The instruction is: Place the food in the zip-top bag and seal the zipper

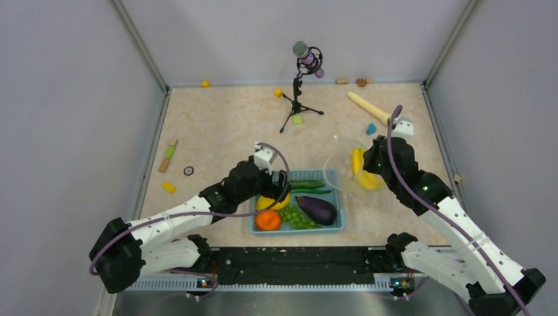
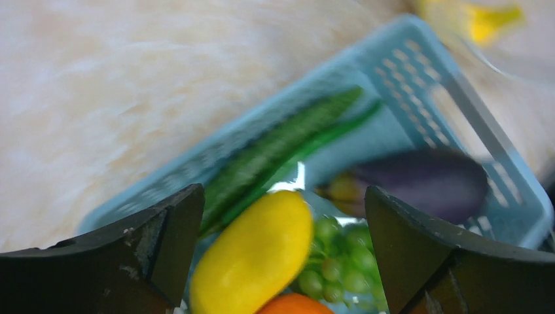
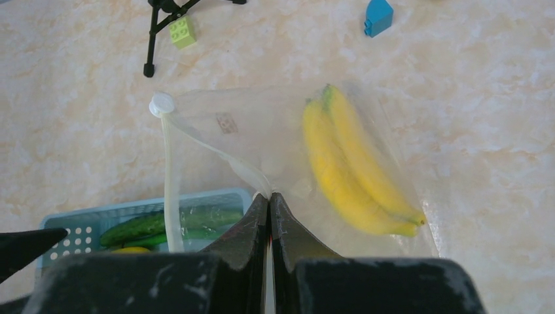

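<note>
The clear zip-top bag (image 1: 342, 161) lies right of the basket with the yellow banana (image 1: 362, 171) inside it; both show in the right wrist view, bag (image 3: 262, 137) and banana (image 3: 353, 170). My right gripper (image 3: 269, 196) is shut on the bag's mouth edge, by the whitish zipper strip (image 3: 171, 190), holding the mouth open. My left gripper (image 2: 285, 229) is open above the yellow oval fruit (image 2: 252, 258). Around it lie the green grapes (image 2: 340, 261), orange (image 2: 294, 305), cucumber (image 2: 281, 147) and eggplant (image 2: 425, 180).
The food sits in a light blue basket (image 1: 329, 227) at the near middle. A microphone on a tripod (image 1: 299, 99) stands behind it. A beige wooden cylinder (image 1: 368, 107) and small coloured blocks lie scattered toward the back and left.
</note>
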`<state>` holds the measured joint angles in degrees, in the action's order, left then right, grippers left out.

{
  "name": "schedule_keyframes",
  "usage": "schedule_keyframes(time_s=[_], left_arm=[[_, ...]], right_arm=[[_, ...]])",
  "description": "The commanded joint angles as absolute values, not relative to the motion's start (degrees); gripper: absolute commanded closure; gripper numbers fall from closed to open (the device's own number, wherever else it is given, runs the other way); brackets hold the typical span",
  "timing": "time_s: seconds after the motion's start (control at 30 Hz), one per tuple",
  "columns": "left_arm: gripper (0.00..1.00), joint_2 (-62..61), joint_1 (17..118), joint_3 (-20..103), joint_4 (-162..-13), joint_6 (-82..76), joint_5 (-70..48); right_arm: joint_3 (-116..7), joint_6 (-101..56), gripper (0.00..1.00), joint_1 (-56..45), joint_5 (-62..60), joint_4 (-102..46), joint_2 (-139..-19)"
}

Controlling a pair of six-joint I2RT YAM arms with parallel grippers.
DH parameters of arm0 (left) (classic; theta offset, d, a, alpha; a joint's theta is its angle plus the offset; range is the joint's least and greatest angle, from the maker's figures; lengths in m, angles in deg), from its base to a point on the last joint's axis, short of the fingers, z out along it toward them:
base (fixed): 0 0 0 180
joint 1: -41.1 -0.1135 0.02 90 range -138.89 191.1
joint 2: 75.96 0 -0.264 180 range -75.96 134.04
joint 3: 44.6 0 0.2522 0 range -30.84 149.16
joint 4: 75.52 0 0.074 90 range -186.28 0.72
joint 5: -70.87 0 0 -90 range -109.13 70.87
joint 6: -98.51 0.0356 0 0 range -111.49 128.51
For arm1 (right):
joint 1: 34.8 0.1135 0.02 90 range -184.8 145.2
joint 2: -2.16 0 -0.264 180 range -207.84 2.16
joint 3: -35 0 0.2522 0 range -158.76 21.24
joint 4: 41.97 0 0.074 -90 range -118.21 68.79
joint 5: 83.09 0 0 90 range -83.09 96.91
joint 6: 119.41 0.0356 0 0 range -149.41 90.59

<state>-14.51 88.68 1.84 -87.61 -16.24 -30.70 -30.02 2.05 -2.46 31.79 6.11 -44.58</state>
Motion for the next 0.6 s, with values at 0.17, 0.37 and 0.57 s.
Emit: schedule_keyframes(time_s=[0.17, 0.37, 0.57], left_arm=[[0.03, -3.6, 88.9, 10.7, -88.1, 31.7, 22.6], [0.03, 10.7, 90.1, 23.2, -99.9, 38.8, 27.0], [0.04, 18.2, 90.9, 27.6, -102.6, 40.6, 26.7]], right_arm=[[-29.9, 0.3, 1.00, -3.1, 28.7, 4.6, -43.8], [-29.8, 0.2, 1.00, -3.1, 28.6, 4.6, -43.5], [-29.8, 0.2, 1.00, -3.1, 28.1, 4.6, -43.7]])
